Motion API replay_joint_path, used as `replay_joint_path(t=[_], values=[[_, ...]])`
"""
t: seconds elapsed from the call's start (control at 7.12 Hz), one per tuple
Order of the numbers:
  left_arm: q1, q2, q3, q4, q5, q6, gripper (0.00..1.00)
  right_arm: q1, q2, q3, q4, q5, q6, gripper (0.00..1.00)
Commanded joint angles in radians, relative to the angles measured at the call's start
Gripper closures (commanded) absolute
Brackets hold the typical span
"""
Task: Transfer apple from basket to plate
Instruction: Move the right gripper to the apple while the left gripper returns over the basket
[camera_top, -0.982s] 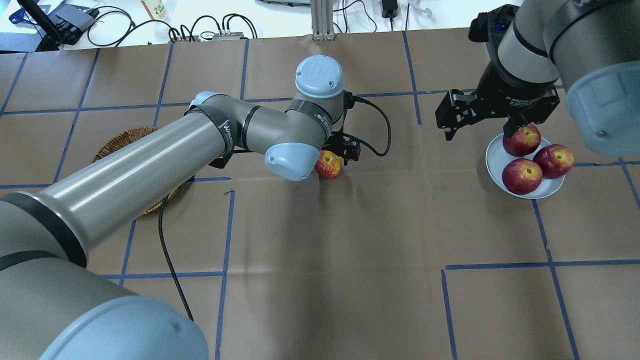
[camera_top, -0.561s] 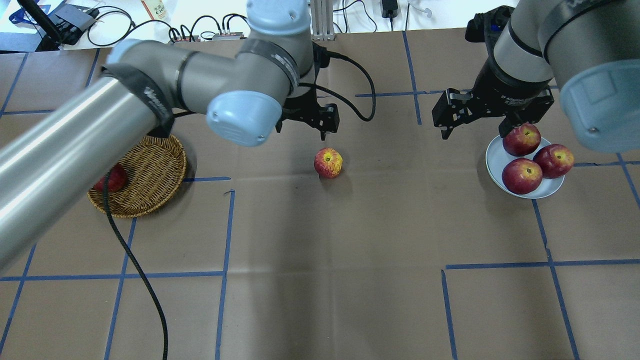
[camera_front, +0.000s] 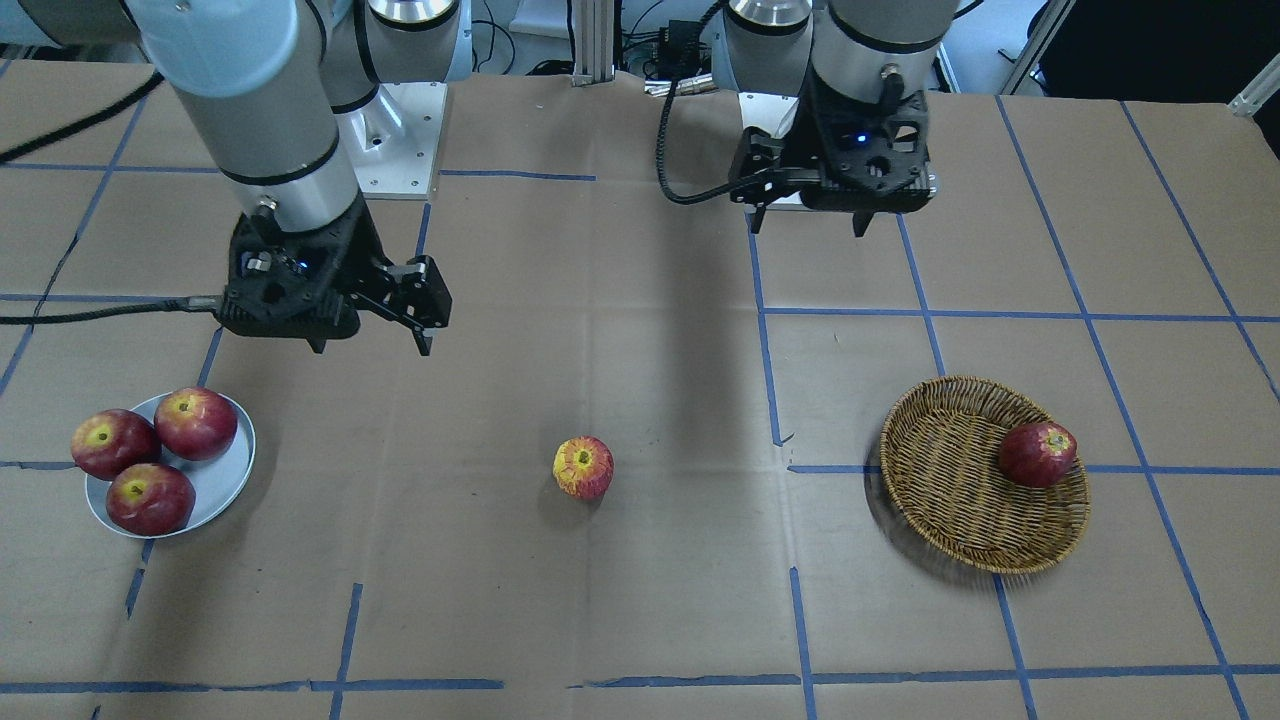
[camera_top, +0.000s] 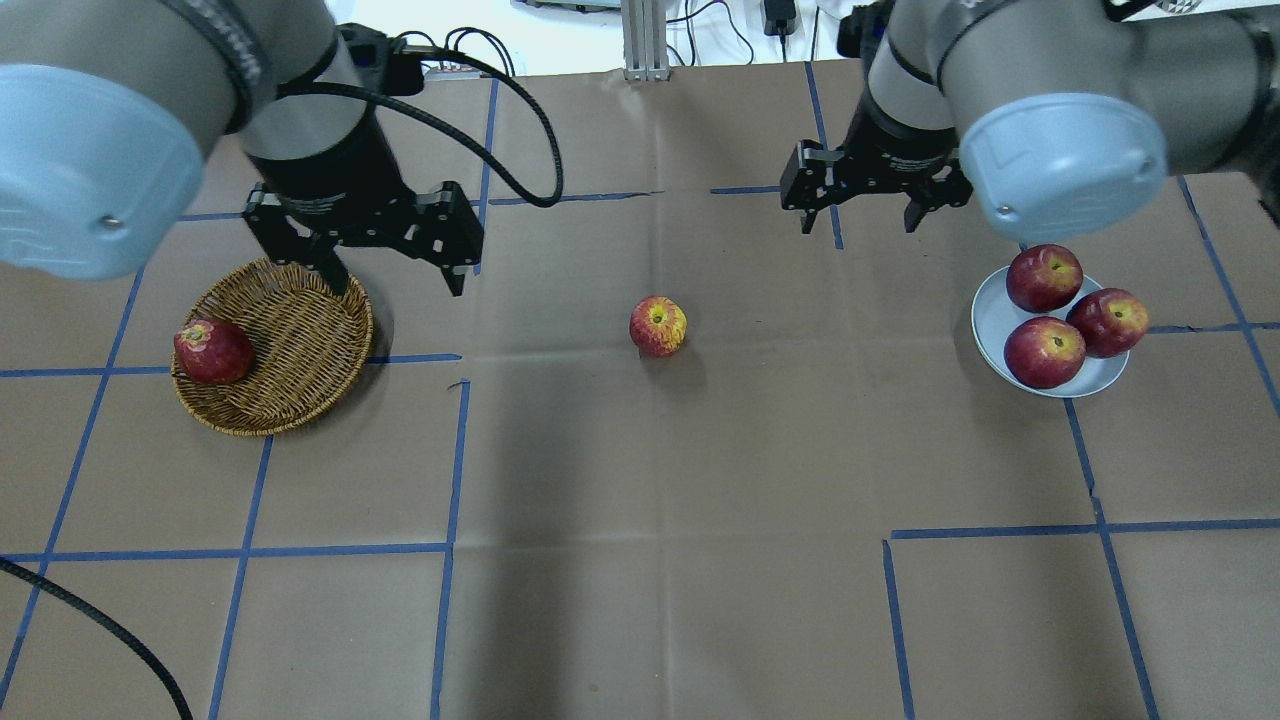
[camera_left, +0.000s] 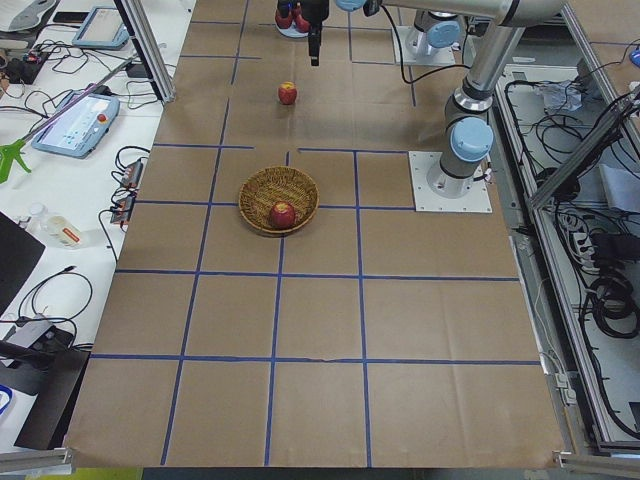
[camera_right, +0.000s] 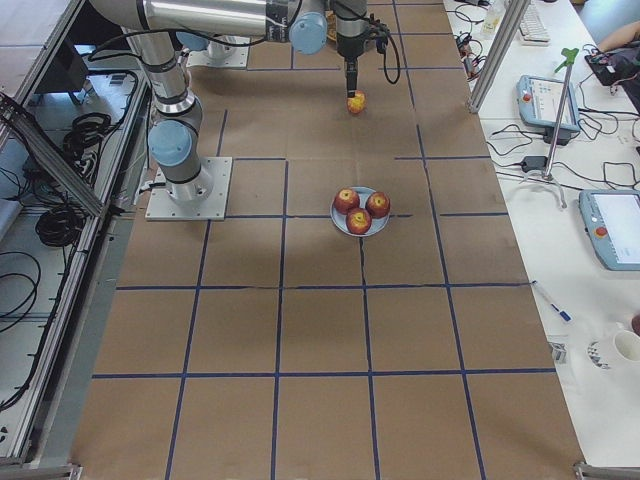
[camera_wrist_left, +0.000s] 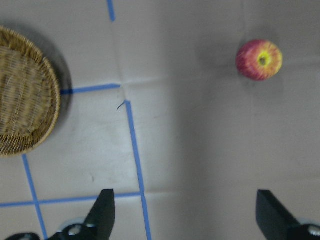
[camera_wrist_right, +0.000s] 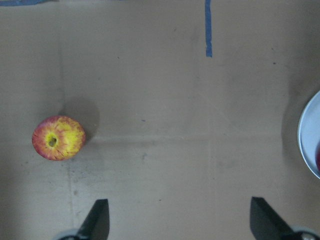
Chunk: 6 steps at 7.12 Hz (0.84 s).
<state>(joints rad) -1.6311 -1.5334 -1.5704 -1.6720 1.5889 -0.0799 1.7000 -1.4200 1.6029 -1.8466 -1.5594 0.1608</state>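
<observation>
The streaky apple (camera_top: 657, 325) with its yellow patch lies alone on the brown table, midway between basket and plate. It also shows in the front view (camera_front: 583, 467) and in both wrist views (camera_wrist_left: 259, 60) (camera_wrist_right: 58, 138). The wicker basket (camera_top: 300, 340) (camera_front: 950, 480) is at the left. The pale plate (camera_top: 990, 310) (camera_front: 222, 478) is at the right. My left gripper (camera_top: 397, 280) (camera_wrist_left: 184, 200) hangs open and empty just beyond the basket's far right rim. My right gripper (camera_top: 858, 222) (camera_wrist_right: 178, 210) hangs open and empty, beyond and left of the plate.
A dark red apple (camera_top: 212, 351) lies in the basket's left side. Three dark red apples (camera_top: 1043, 351) fill the plate. A black cable (camera_top: 520, 90) loops from my left wrist. Blue tape lines cross the table.
My left gripper has risen away from the streaky apple and swung left to the basket. My right gripper has moved left, off the plate. The apple stays put.
</observation>
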Motion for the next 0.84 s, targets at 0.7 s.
replay_joint_path(t=[0.7], values=[[0.051,0.036,-0.022,-0.014,0.014,0.078,0.01,0.249,0.355,-0.069,-0.303,-0.018,0.261,0.0]])
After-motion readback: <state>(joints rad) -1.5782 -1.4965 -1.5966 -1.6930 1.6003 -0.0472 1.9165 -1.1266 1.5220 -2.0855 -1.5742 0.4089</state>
